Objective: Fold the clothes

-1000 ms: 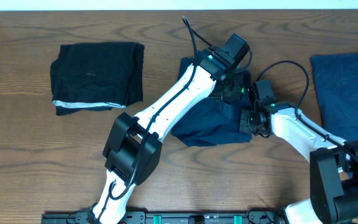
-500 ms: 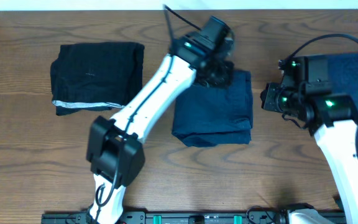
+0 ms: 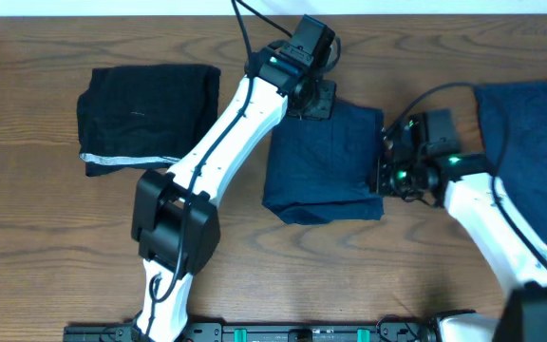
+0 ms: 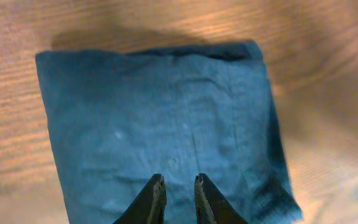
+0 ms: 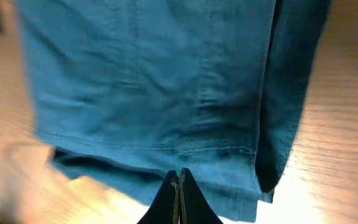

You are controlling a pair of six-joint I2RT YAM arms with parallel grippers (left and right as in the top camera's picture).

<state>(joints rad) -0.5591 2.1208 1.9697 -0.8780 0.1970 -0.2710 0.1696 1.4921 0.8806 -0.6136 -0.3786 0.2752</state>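
Note:
A folded navy garment [image 3: 326,161] lies at the table's middle; it fills the left wrist view [image 4: 160,112] and the right wrist view [image 5: 148,74]. My left gripper [image 3: 316,97] hovers over its far edge, fingers [image 4: 178,180] a little apart with nothing between them. My right gripper [image 3: 387,176] is at the garment's right edge, fingers [image 5: 179,175] pressed together with their tips in the air above the garment. A folded black garment [image 3: 150,114] lies at the far left. An unfolded blue garment [image 3: 530,142] lies at the right edge.
The wooden table [image 3: 349,275] shows bare wood along the front. The left arm [image 3: 226,152] stretches diagonally between the black garment and the navy one. Cables [image 3: 254,28] loop above the left wrist.
My left gripper has drawn back to the navy garment's far edge. My right gripper swung out to the right, then came back to the garment's right edge. The garment now lies flat and uncovered.

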